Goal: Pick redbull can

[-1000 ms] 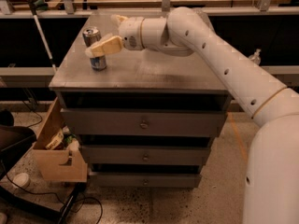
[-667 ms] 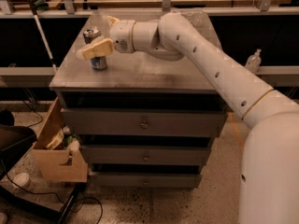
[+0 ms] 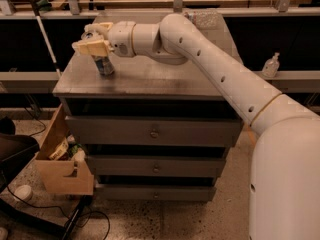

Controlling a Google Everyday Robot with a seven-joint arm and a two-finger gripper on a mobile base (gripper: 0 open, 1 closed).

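The gripper [image 3: 90,38] hangs over the far left part of the bench [image 3: 165,78], wrist level, with the white arm [image 3: 220,69] running right and near to the robot's body, and its cream jaws stand apart, one on the near side and one on the far side of the can's top. The redbull can [image 3: 105,65] stands upright there, its silver and blue lower half showing below the jaws. On the floor left of the drawers [image 3: 154,131], an open cardboard box [image 3: 62,180] holds small packets I cannot identify.
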